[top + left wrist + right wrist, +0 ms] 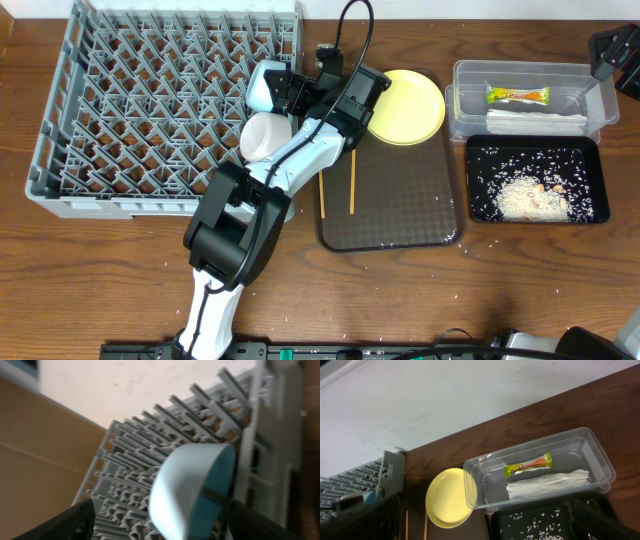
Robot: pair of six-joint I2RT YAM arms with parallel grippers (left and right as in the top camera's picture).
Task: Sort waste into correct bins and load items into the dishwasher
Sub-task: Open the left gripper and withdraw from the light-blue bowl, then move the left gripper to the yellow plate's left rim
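Observation:
In the left wrist view a light-blue bowl (187, 487) stands on its edge among the pegs of the grey dishwasher rack (150, 430). My left gripper (160, 527) is open around it, its left finger (65, 522) well off the bowl. From overhead the light-blue bowl (264, 87) sits at the dishwasher rack's (150, 110) right edge, a white bowl (264, 137) just in front. A yellow plate (407, 105) and two chopsticks (352, 180) lie on the brown tray. My right gripper (480, 530) hangs open above the clear tub (580, 445), which holds the wrapper (528, 465) and paper (547, 483).
The brown serving tray (400, 210) lies mid-table with the yellow plate and chopsticks on it. The clear tub (600, 105) is at the back right, the black tray (590, 150) with a rice heap (530, 197) in front of it. My left arm crosses the brown tray's left edge.

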